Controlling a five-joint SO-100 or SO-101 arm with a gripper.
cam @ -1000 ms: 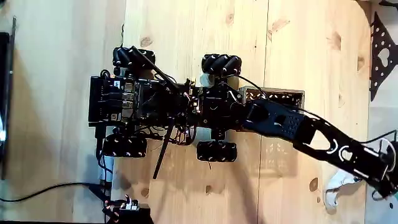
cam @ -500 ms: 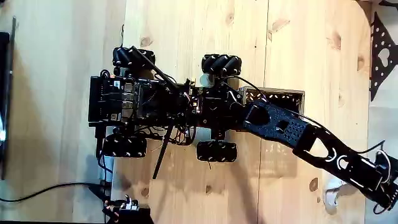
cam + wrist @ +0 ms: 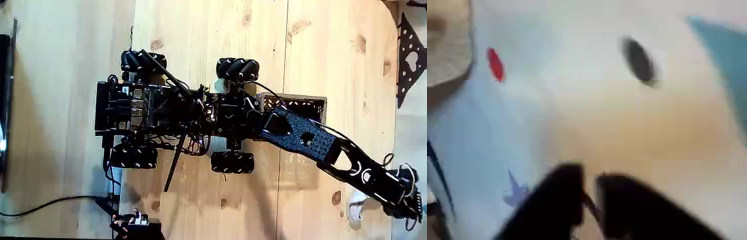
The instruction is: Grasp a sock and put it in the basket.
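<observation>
Fixed view, reading left to right: the wheeled base (image 3: 173, 117) is sitting at centre-left of the frame on the pale wood table (image 3: 200, 40), and the basket (image 3: 303, 104) is lying just right of it, touching or nearly touching the chassis, probably so a carried item needs only a short swing back. The black arm (image 3: 313, 143) is crossing over the basket's lower part and reaching toward the lower right of the frame. The gripper (image 3: 407, 200) is hanging at the lower right edge, to the right of the sock (image 3: 355, 205), which is showing as a white lumpy patch partly covered by the arm's end link, well apart from the basket. There is no contact between fingers and sock. In the wrist view, heavily blurred, two dark fingertips (image 3: 557, 200) are appearing at bottom centre with a thin gap between them, so they are looking nearly pressed together; they are not pinching any fabric. Pale printed surface behind them, with a red dot (image 3: 495, 64) at upper left and a dark spot (image 3: 638, 60) at upper centre. Judgement: the reach-and-grasp step is in hand; the sock is not yet in the basket.
</observation>
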